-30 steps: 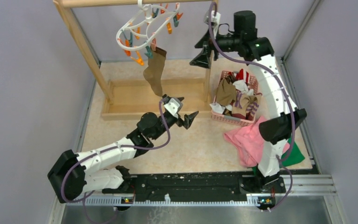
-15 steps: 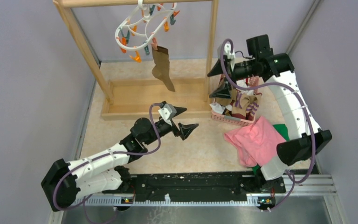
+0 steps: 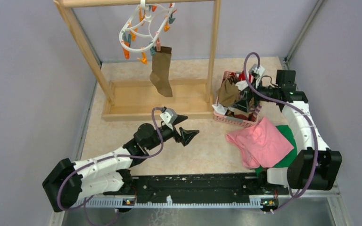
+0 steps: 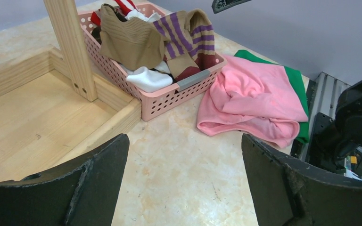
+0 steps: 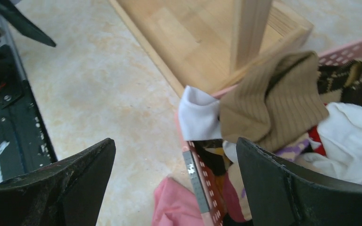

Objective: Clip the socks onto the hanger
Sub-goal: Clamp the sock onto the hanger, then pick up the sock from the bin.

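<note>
An olive sock (image 3: 161, 70) hangs clipped to the hanger (image 3: 143, 28), which dangles from the wooden rack (image 3: 82, 44) above the desk's far edge, left of centre. The other socks (image 4: 141, 42) lie heaped in a pink basket (image 4: 169, 96) at the foot of the rack's right post, toward the right edge. The right gripper (image 5: 174, 183) hovers just above that heap, jaws spread wide and holding nothing. The left gripper (image 3: 187, 128) hovers well above mid-desk, jaws likewise apart and empty, facing the basket across bare beige desk (image 3: 207, 150). A pink cloth (image 3: 259, 141) over a green cloth (image 3: 290, 153) fills the ground toward the near-right corner. The rack's tray-like base (image 3: 127, 101) takes the far middle, and bare top runs along the left edge. A grey tab (image 4: 193, 80) on the basket's rim is too small to show any writing.
</note>
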